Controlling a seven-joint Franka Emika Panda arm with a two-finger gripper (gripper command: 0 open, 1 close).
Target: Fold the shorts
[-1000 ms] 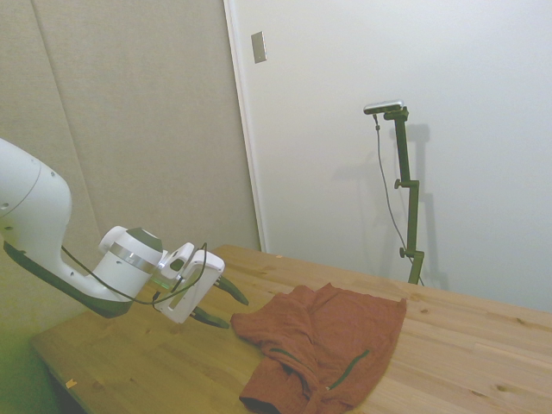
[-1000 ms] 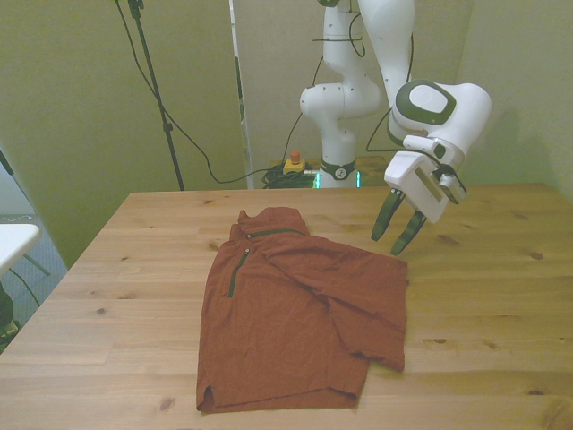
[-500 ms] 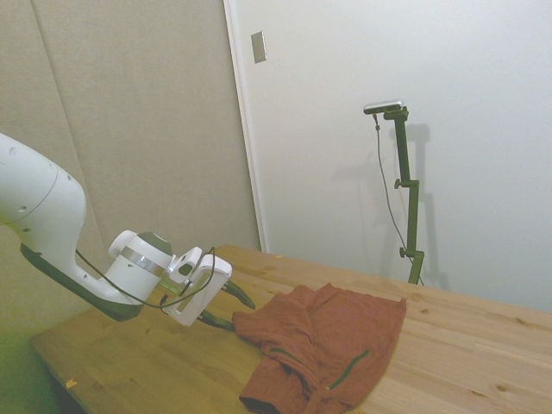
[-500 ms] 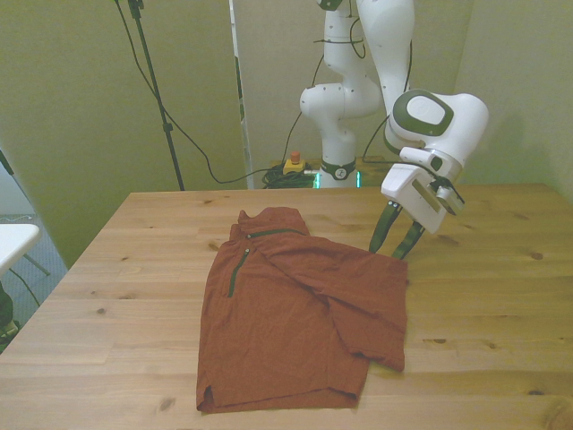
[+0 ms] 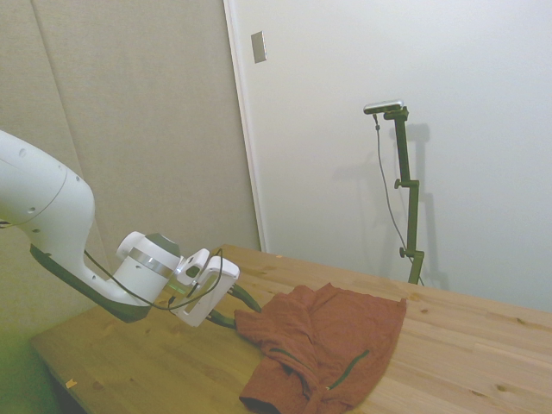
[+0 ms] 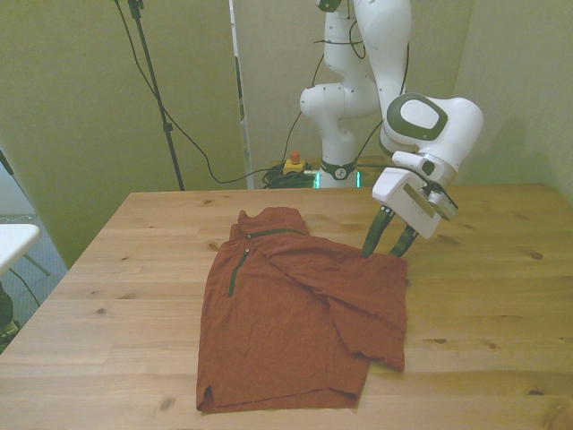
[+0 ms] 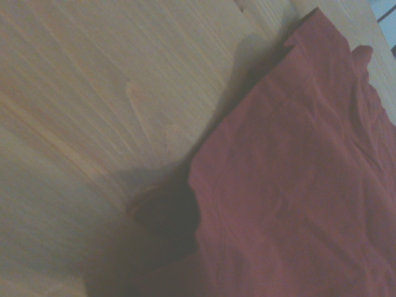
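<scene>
The rust-red shorts (image 6: 300,313) lie spread on the wooden table (image 6: 134,269), partly folded over themselves, with dark pocket slits showing (image 6: 235,269). In the side view the shorts (image 5: 332,341) sit right of the arm. My gripper (image 6: 382,249) stands open, fingers pointing down at the shorts' corner on the front view's right, its tips at the cloth edge (image 5: 244,312). The wrist view shows that corner of the shorts (image 7: 291,185) close up on the wood, with a shadow beside it.
Bare wood (image 6: 492,296) stretches on the front view's right of the shorts and along the near edge. A black stand with cables (image 6: 157,98) rises behind the table's far corner on the front view's left.
The gripper has come down and moved toward the shorts, from hanging above the table beside them to their corner edge. The fingers stay open. The shorts have not moved.
</scene>
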